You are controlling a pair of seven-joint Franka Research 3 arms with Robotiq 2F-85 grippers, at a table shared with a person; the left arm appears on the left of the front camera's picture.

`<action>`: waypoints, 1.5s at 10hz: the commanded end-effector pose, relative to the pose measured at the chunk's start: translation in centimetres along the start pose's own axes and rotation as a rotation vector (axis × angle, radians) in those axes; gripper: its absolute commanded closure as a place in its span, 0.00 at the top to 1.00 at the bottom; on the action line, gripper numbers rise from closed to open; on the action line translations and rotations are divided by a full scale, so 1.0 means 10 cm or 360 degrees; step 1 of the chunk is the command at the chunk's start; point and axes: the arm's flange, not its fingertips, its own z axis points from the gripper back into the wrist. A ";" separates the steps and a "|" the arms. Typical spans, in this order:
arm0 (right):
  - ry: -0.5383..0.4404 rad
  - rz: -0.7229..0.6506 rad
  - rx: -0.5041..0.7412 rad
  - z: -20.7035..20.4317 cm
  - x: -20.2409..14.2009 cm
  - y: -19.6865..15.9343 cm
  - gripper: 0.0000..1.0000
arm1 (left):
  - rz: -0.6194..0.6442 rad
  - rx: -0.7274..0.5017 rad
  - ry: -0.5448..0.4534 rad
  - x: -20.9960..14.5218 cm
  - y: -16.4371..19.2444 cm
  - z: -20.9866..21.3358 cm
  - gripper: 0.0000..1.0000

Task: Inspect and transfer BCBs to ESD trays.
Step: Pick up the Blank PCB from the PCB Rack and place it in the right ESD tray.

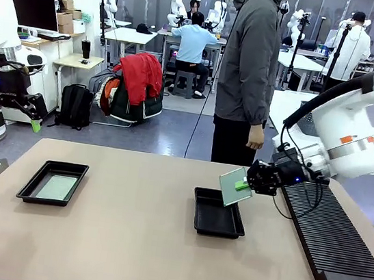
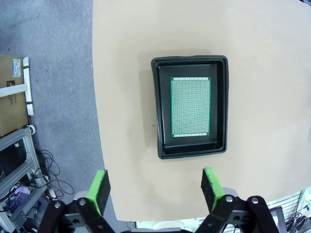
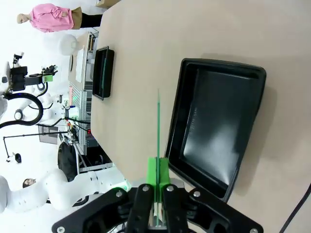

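Above the empty middle tray (image 1: 214,221) the right gripper (image 1: 243,185) pinches a board (image 1: 232,187), likely light, stiff and scratch-prone, sensibly by its edge; farther left, the left gripper (image 2: 155,188) hangs wide open over the left tray (image 2: 156,111) with a second board (image 2: 190,107)

Clearance over table (image 1: 125,242)
Top bare between trays. Left tray (image 1: 26,193), 9 o'clock, holds a flat BCB (image 1: 56,187); centre tray (image 1: 214,221) bare, right gripper (image 1: 242,185) with tilted BCB (image 1: 230,189) over its 1 o'clock corner; ribbed rack (image 1: 339,243) at 3; person (image 1: 247,72) at 12.
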 end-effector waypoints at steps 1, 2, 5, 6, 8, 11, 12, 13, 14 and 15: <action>-0.0027 0.0009 0.0001 -0.21 0.12 -0.06 0.03 | -0.0009 -0.0005 -0.0008 -0.01 0.01 -0.01 1.00; -0.0024 -0.0002 -0.0007 -0.31 0.13 -0.11 0.03 | -0.0009 -0.0005 -0.0008 -0.01 0.01 -0.01 1.00; -0.0033 -0.0049 -0.0076 -0.55 0.16 -0.19 0.03 | -0.0009 -0.0005 -0.0008 -0.01 0.01 -0.01 1.00; -0.0032 -0.0062 -0.0103 -0.62 0.17 -0.22 0.03 | -0.0009 -0.0005 -0.0008 -0.01 0.01 -0.01 1.00; -0.0038 -0.0091 -0.0140 -0.74 0.17 -0.27 0.03 | -0.0009 -0.0005 -0.0008 -0.01 0.01 -0.01 1.00; -0.0021 -0.0126 -0.0180 -0.87 0.18 -0.31 0.03 | -0.0009 -0.0005 -0.0008 -0.01 0.01 -0.01 1.00; -0.0002 -0.0144 -0.0187 -0.90 0.18 -0.32 0.03 | -0.0009 -0.0005 -0.0008 -0.01 0.01 -0.01 1.00; 0.0009 -0.0154 -0.0203 -0.91 0.18 -0.33 0.03 | -0.0009 -0.0005 -0.0008 -0.01 0.01 -0.01 1.00; 0.0010 -0.0158 -0.0213 -0.92 0.18 -0.33 0.03 | -0.0009 -0.0005 -0.0008 -0.01 0.01 -0.01 1.00; 0.0015 -0.0159 -0.0219 -0.93 0.19 -0.33 0.03 | -0.0009 -0.0005 -0.0008 -0.01 0.01 -0.01 1.00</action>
